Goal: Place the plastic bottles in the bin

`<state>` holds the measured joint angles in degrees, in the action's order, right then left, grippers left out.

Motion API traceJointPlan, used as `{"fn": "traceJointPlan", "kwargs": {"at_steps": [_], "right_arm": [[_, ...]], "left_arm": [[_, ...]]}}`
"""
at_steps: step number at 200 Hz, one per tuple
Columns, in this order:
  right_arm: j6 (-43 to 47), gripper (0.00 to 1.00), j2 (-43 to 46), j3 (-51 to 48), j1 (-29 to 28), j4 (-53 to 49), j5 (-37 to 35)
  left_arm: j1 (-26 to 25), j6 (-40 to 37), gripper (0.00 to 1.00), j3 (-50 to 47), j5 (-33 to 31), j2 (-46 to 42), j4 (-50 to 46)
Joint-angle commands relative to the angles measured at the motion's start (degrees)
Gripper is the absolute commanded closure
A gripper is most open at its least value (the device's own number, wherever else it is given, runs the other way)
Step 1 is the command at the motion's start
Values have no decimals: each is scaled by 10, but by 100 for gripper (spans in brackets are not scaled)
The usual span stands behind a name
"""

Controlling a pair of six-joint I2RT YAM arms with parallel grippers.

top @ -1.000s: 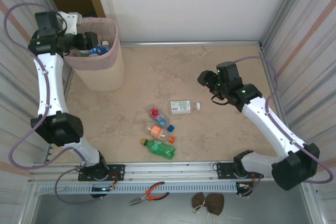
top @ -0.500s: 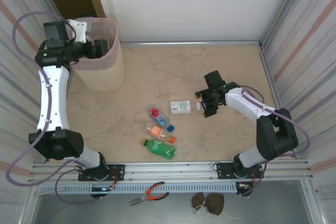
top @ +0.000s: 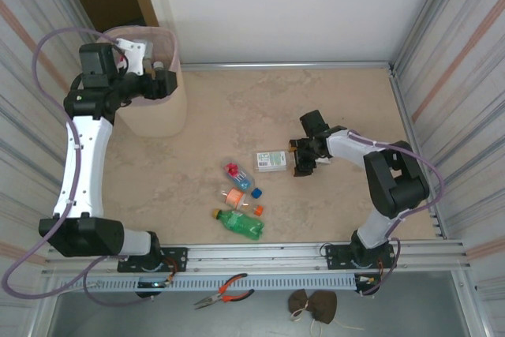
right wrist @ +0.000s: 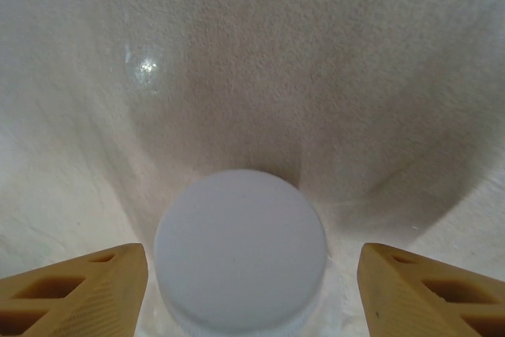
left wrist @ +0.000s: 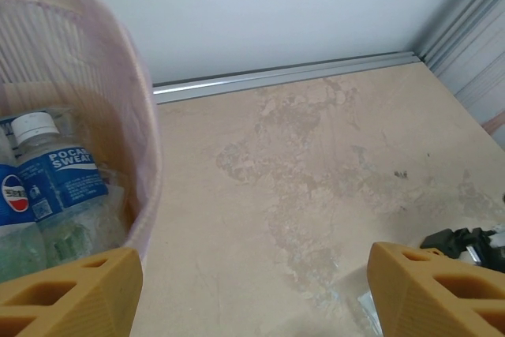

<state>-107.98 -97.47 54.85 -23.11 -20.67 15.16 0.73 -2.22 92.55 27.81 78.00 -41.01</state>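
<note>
- Worktop (top: 237,108): flat, mottled beige, stone-look surface, walled by ribbed panels (top: 450,53) on both sides, with a metal rail (top: 284,65) along the far edge. Its far middle is open.
- Bin (top: 158,120): rounded beige tub in the far-left corner, with a thin pink bag (left wrist: 118,76) over its rim. Clear plastic bottles (left wrist: 59,187) with blue labels lie inside.
- Left gripper (left wrist: 252,274): ribbed orange fingers apart, holding nothing, at the bin's right rim.
- Right gripper (right wrist: 252,274): fingers apart, low over the worktop, straddling the white cap (right wrist: 241,250) without touching it.
- Clear bottle (top: 272,161): lying flat mid-worktop, green-white label.
- Green bottle (top: 241,224): nearest the arm bases, with 2 smaller bottles (top: 235,195) just beyond it.
- White cap: round, smooth top, ridged rim.
</note>
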Motion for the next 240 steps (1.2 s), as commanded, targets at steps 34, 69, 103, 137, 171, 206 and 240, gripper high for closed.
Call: {"fn": "traceJointPlan", "kwargs": {"at_steps": [34,69,103,137,171,206,240], "right_arm": [[-34,41,-11,2,4,10,-2],[-25,47,-12,4,5,-4,-13],[-9,54,-18,12,5,-20,-26],[0,61,-23,13,6,-24,-34],[14,62,3,17,7,-26,-55],[81,64,59,34,7,-24,-119],[199,70,117,40,4,21,-171]], "left_arm": [[-12,13,25,-35,-8,-29,22],[-21,14,25,-35,-8,-30,25],[-27,15,25,-35,-8,-28,26],[-35,15,25,-36,-8,-28,27],[-45,14,25,-38,7,-25,33],[-58,18,25,-54,56,-23,65],[-79,17,25,-68,97,-18,96]]}}
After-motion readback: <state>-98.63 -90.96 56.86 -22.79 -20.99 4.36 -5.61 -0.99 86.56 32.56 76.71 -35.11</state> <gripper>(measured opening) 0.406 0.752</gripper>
